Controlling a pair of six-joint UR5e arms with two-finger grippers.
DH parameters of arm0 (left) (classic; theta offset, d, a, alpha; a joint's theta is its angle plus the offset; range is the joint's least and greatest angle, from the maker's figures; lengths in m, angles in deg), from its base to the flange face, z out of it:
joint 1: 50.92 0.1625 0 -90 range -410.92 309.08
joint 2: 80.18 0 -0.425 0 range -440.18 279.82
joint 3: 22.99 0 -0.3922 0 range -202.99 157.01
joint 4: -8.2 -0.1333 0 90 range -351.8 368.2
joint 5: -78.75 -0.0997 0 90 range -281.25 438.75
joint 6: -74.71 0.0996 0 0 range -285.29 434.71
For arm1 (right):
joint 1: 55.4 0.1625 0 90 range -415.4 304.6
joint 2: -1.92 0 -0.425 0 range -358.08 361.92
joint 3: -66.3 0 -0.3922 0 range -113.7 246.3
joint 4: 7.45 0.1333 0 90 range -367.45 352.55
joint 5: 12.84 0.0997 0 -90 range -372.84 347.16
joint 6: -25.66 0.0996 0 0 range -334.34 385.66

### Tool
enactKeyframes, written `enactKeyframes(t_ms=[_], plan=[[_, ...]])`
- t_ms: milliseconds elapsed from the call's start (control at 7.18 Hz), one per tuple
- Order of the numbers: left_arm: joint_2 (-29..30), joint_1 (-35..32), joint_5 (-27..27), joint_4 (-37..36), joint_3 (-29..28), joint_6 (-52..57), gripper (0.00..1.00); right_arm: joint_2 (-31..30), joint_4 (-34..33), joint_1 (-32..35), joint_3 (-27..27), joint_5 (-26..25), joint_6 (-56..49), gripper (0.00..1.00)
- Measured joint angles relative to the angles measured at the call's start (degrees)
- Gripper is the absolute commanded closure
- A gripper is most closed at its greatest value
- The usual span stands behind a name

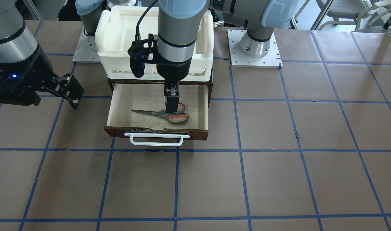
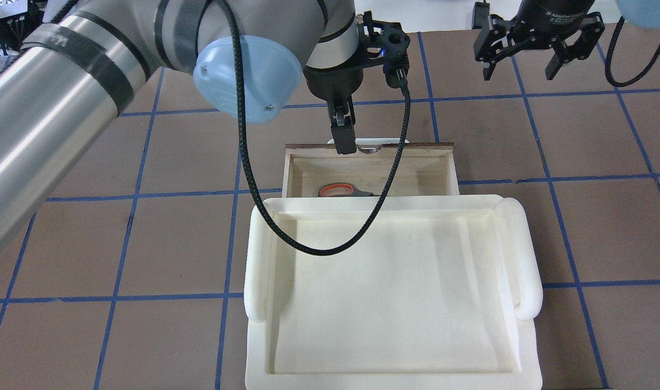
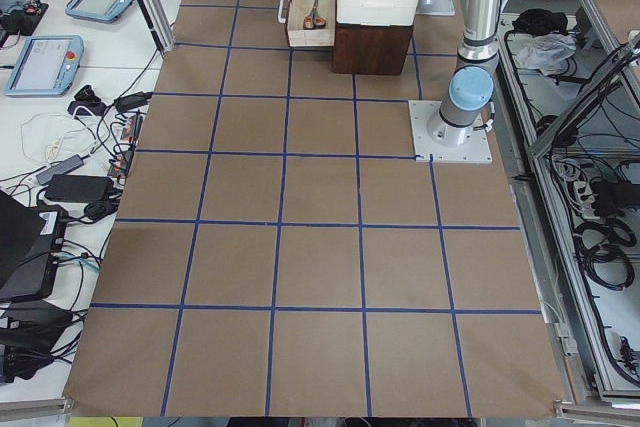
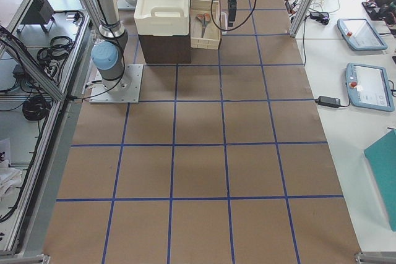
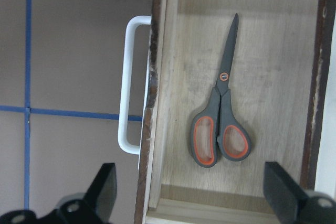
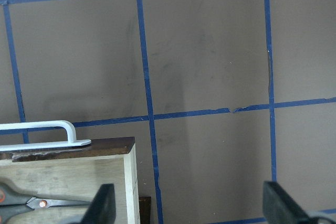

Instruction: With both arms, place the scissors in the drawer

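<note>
The scissors (image 1: 163,115) lie flat on the pale floor of the open drawer (image 1: 157,131), blades toward the view's left. They also show in the left wrist view (image 5: 223,124) and the overhead view (image 2: 338,190). My left gripper (image 1: 172,107) hangs straight down over the scissor handles, open and holding nothing; in its wrist view the left gripper (image 5: 190,174) has its fingers spread wide. My right gripper (image 1: 74,93) is open and empty, hovering above the table beside the drawer, clear of it. The right wrist view shows the drawer's corner (image 6: 68,171) and the blade tips (image 6: 31,202).
A white foam tray (image 2: 257,260) sits on top of the dark brown cabinet (image 3: 370,47) that holds the drawer. The drawer's white bar handle (image 1: 157,138) juts toward the table's middle. Brown paper with blue tape lines covers the table (image 1: 279,179).
</note>
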Motion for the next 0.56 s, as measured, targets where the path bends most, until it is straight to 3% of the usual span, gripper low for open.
enactKeyframes(t_ms=[278,557], plan=[[-4.62,6.99,1.37,0.31,0.22,-10.02,0.00,-0.75,1.13,1.85,0.02,0.26,3.74,0.00],[-8.86,12.26,0.25,0.02,1.23,-27.99,0.00,-1.15,1.61,4.39,0.02,0.36,4.79,0.00]])
